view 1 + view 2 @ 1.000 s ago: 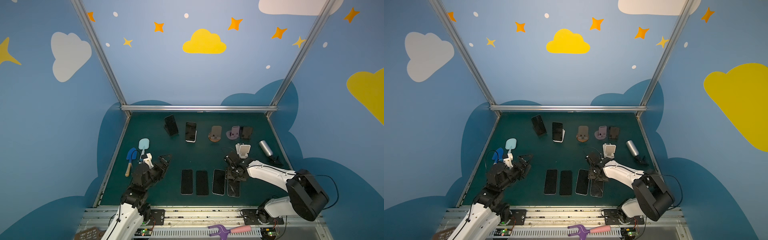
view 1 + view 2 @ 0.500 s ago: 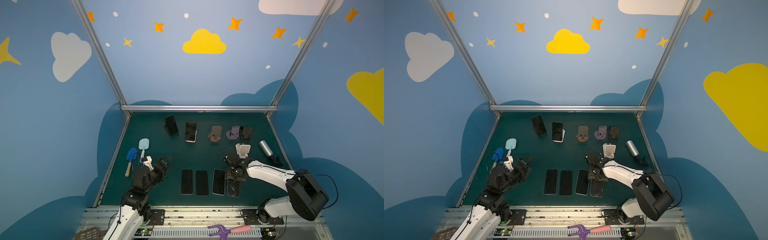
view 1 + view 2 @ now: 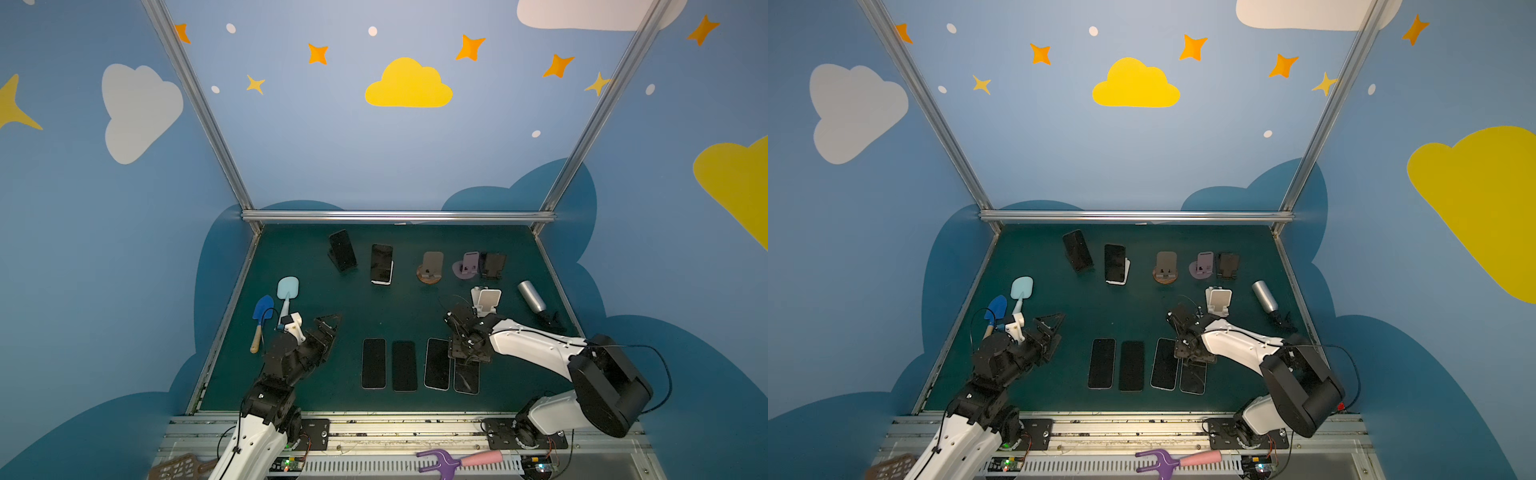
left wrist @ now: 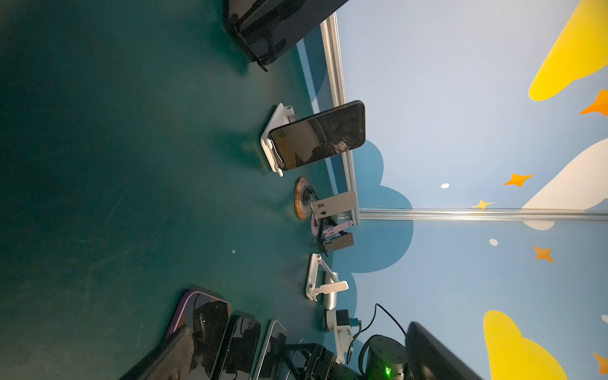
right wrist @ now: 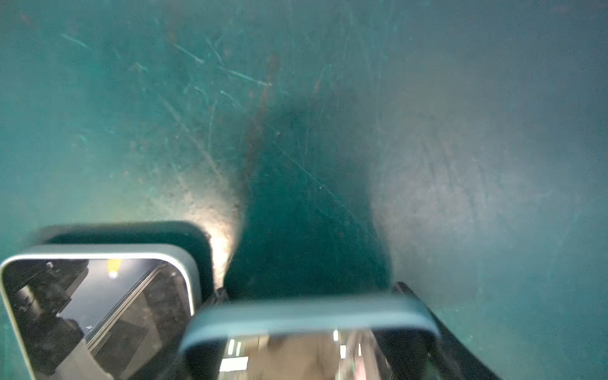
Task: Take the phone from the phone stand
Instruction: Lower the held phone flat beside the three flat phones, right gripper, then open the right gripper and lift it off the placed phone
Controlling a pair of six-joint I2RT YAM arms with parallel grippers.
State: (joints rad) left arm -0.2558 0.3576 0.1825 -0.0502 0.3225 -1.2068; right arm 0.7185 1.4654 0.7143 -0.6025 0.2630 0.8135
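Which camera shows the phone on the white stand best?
The left wrist view: the phone appears large, leaning on its white stand. Both top views show it small and far. The right wrist view misses it.

Dark phone [image 3: 466, 380] leaning back, white phone stand [image 3: 488, 299] upright behind it

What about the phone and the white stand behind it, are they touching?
Touching. The left wrist view shows the phone leaning on the white stand, its bottom edge in the lip.

Your surface [image 5: 204, 108] looks matt and scratched. The phone [image 5: 95, 306] screen is glossy, and the rail [image 3: 399, 216] is bare metal.
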